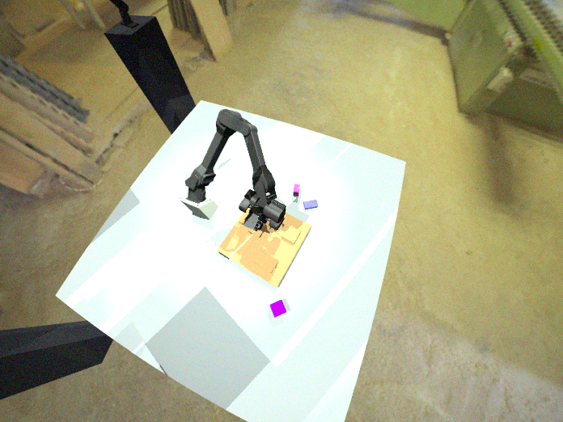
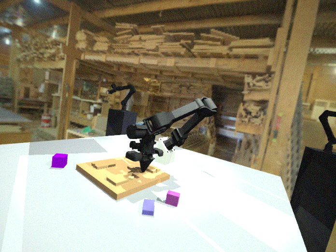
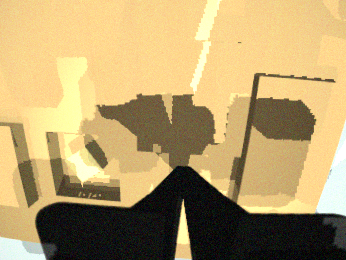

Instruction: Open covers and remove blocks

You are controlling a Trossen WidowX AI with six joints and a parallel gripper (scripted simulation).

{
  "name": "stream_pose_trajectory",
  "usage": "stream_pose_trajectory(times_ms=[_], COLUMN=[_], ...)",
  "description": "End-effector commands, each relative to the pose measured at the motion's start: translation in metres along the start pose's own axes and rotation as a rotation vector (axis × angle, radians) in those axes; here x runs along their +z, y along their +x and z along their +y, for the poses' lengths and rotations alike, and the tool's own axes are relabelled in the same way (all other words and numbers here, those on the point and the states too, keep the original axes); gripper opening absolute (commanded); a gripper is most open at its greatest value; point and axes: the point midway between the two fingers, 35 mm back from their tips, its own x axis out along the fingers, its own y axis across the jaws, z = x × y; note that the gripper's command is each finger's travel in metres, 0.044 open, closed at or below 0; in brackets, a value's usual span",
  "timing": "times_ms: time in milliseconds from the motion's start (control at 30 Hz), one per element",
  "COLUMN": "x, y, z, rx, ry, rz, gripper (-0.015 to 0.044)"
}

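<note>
The wooden puzzle board (image 1: 286,263) (image 2: 96,182) lies flat on the table. My gripper (image 1: 258,229) (image 2: 143,171) (image 3: 183,172) is shut and empty, pointing down low over the board; I cannot tell whether the tips touch it. An open square well (image 3: 90,193) shows left of the tips, with no coloured block visible inside. A raised cover (image 1: 290,234) (image 2: 116,179) lies left of that well. A long cover (image 3: 275,172) lies right of the tips. Another cover (image 2: 102,164) lies on the board's far part. A purple cube (image 1: 277,308) (image 2: 59,160), a magenta block (image 1: 296,189) (image 2: 173,198) and a blue-violet block (image 1: 310,204) (image 2: 148,207) rest on the table.
The arm's pale base mount (image 1: 203,208) (image 2: 165,156) stands on the table (image 1: 354,195) (image 2: 67,217) beside the board. The magenta and blue-violet blocks lie close together off one side of the board. The purple cube lies off its far side. Shadows cross the board.
</note>
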Motion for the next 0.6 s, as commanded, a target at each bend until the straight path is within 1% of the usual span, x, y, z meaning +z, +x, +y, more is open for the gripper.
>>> stream_pose_trajectory(times_ms=[0, 567], x=[0.003, 0.02], y=[0.002, 0.002], z=[-0.002, 0.0], rx=[-0.006, -0.004], ry=[0.01, 0.011], rz=[0.003, -0.001], gripper=[0.0, 0.0])
